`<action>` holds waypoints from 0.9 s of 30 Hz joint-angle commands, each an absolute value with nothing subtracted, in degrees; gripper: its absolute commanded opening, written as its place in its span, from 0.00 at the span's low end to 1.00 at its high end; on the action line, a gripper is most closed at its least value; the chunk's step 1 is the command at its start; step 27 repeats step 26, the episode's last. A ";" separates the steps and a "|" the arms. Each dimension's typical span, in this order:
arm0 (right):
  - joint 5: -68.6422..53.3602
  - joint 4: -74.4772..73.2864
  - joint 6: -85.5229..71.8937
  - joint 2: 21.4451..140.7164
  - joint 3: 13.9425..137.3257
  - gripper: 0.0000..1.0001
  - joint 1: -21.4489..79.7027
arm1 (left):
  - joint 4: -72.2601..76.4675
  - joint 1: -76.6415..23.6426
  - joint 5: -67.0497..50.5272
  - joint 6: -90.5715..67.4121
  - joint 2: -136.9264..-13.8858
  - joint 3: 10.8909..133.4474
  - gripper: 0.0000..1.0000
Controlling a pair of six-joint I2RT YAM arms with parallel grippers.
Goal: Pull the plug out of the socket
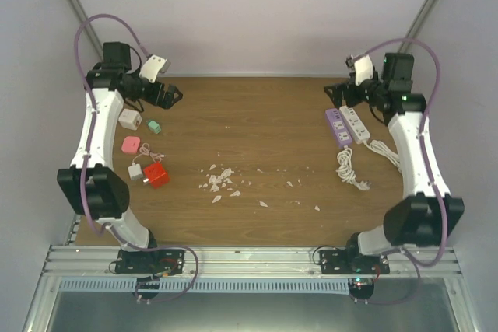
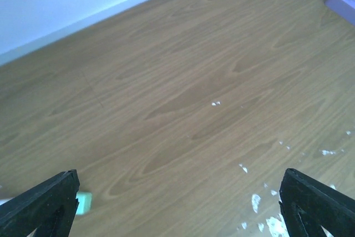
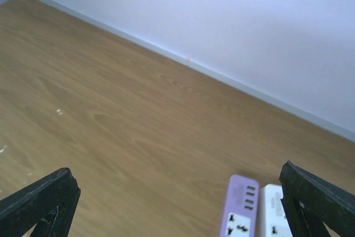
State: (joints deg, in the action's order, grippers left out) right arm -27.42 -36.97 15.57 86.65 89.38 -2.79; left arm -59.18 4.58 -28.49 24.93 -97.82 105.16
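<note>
Black fingers [image 2: 41, 203] of the left gripper [image 2: 177, 209] stand wide apart, holding nothing; right gripper [image 3: 177, 206] equally wide, empty. Left arm [image 1: 99, 126] and right arm [image 1: 416, 145] both reach far forward, wrists turned inward over the table's far part. Purple power strip [image 3: 238, 210] and white power strip [image 3: 274, 212] lie side by side just under the right gripper; whether a plug sits in either, I cannot tell. Near the left arm, a red block [image 1: 156, 176] touches a white adapter [image 1: 137, 172]. Wood-grain table [image 1: 264, 130], white scraps [image 1: 219, 181] mid-table, pale walls [image 1: 257, 13].
</note>
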 commanded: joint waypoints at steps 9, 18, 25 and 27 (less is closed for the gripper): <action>-31.73 -31.33 12.72 65.16 62.45 1.00 -3.21 | -47.38 4.31 -28.24 23.20 -79.46 78.54 0.99; -35.10 -31.12 11.59 59.80 55.15 1.00 -6.80 | -43.44 4.39 -25.52 22.39 -71.56 66.90 0.99; -36.79 -31.63 11.58 57.97 53.29 1.00 -8.36 | -41.95 4.39 -25.51 20.41 -68.89 63.84 0.99; -36.94 -31.78 11.59 57.93 53.32 1.00 -8.51 | -41.93 4.39 -25.48 20.47 -68.72 63.69 0.99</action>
